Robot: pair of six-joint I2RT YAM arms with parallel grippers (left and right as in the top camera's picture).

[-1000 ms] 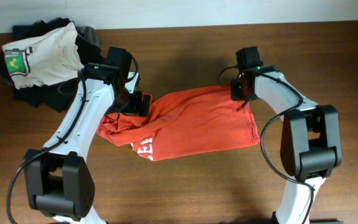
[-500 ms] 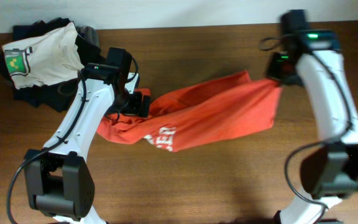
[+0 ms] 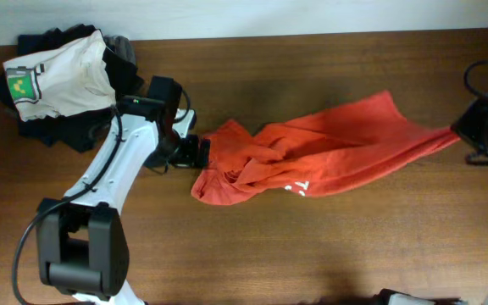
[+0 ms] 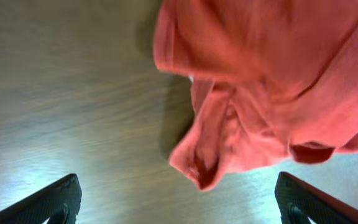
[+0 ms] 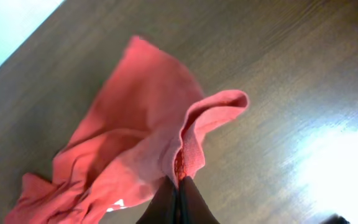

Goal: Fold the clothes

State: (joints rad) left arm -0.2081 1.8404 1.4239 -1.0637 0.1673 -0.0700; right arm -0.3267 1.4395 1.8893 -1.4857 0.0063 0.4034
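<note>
Since a second ago the right gripper (image 5: 178,199) has swung far out to the right edge of the worktop (image 3: 329,254). It is clamped on a corner of the T-shirt (image 3: 329,161), which it stretches into a long band. The bunched left end lies just beside the left gripper (image 3: 195,151), whose jaws stand wide apart, holding nothing.

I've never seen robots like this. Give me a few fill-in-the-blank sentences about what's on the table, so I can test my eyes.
1. The right gripper is ___ on an edge of the red-orange T-shirt.
2. The left gripper has its jaws ___ and holds nothing.
3. The white T-shirt lies on a pile of dark garments and bears a ___-and-yellow print.

Missing words: shut; open; green.
</note>
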